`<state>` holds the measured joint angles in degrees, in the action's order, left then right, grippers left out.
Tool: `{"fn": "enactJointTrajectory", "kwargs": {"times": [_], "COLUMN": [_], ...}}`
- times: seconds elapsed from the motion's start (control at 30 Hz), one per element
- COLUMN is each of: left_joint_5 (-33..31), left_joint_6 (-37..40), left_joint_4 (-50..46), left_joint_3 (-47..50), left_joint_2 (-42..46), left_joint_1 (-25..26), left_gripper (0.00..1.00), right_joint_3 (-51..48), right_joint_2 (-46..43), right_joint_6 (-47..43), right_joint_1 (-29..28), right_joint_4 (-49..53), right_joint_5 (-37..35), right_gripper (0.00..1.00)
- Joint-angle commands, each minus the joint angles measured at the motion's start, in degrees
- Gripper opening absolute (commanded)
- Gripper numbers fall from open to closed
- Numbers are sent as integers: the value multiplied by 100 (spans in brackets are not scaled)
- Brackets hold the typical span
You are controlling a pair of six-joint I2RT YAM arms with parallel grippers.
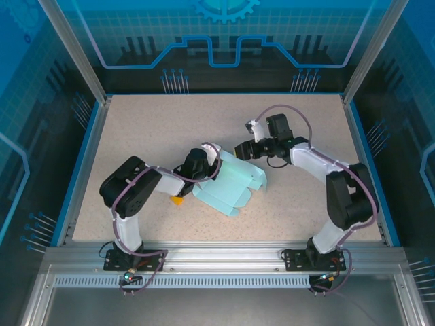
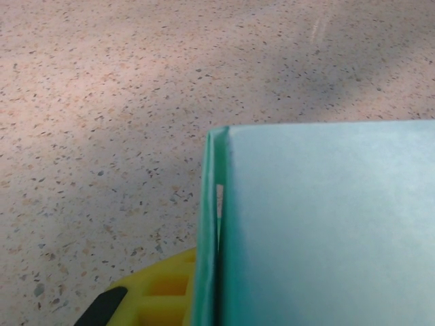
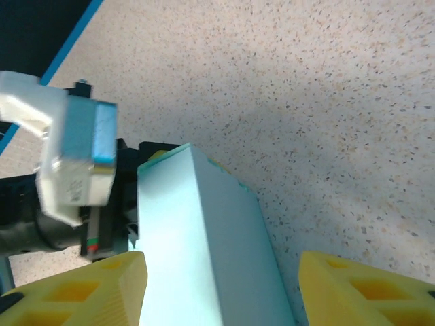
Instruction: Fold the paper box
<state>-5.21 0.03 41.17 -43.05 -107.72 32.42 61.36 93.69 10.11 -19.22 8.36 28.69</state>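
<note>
The pale light-blue paper box [image 1: 234, 182] lies partly folded in the middle of the table, with one wall flap standing up at its far left. My left gripper [image 1: 206, 161] is shut on that flap's folded edge. In the left wrist view the card [image 2: 326, 224] covers the right half, and one yellow finger [image 2: 160, 292] presses against its left edge. My right gripper [image 1: 239, 151] hovers at the box's far end, open. Its yellow fingers [image 3: 75, 292] straddle the raised panel [image 3: 197, 238], which stands close to the left finger and apart from the right one.
A tiny orange piece [image 1: 177, 200] lies on the table beside the left arm's wrist. A blue rim [image 1: 81, 163] borders the speckled table [image 1: 149, 129]. The left wrist's white camera housing [image 3: 68, 163] sits close ahead of my right gripper.
</note>
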Motion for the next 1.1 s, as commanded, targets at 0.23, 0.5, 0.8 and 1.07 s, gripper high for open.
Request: {"fn": "enactJointTrajectory", "kwargs": {"times": [0.23, 0.5, 0.8, 1.07], "left_joint_5": [-454, -1038, -1170, -1262], "left_joint_6": [-1080, -1536, -1861, -1957], "left_joint_4": [-1500, -2810, -3478, -3620], "left_joint_3": [-412, -811, -1208, -1294], "left_joint_2": [566, 988, 1121, 1192], "left_joint_1": [-38, -123, -128, -119], "left_gripper": [0, 0, 0, 0], "right_joint_3": [-483, -99, 552, 737], "right_joint_2": [-1161, -1798, -1109, -539], "right_joint_6": [-89, -296, -2, 359], "right_joint_1": [172, -384, -1238, -1496], "right_joint_4": [206, 997, 1677, 1674], "right_joint_5": [-712, -1776, -3328, -3373], "right_gripper": [65, 70, 69, 65]}}
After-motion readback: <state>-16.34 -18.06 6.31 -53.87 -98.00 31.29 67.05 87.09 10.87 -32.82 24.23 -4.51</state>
